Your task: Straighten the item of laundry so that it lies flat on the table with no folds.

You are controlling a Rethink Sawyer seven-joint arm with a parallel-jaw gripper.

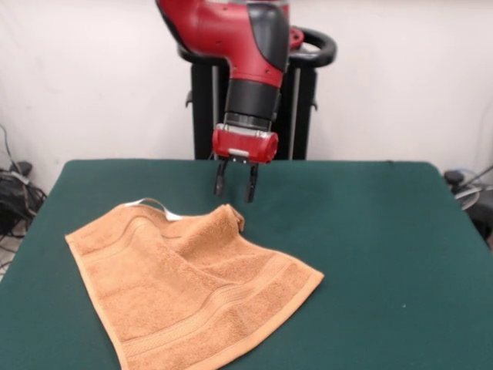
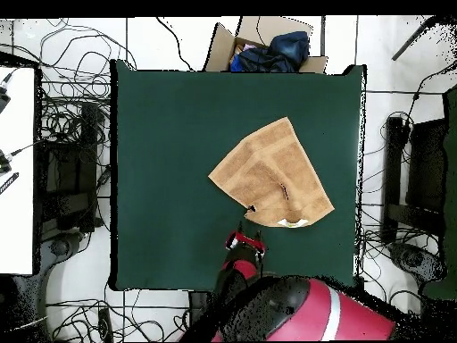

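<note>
Two black fingers (image 1: 235,183) of mine hang spread apart and pinching nothing, pointing down at a slant from the red wrist above the counter (image 1: 370,231), just behind the towel's raised corner. My arm drops nearly vertically from a bulky red and black elbow. The dark green felt top is matte. The orange-tan terry towel (image 1: 192,285) lies on the counter's near part, nubby, with woven border bands, its far corner folded over into a rumpled peak beside a white loop tag (image 1: 154,203).

Front cam low across table (image 1: 370,231), facing arm (image 1: 246,46); overhead cam high, straight down, arm at bottom. Both share table.
</note>
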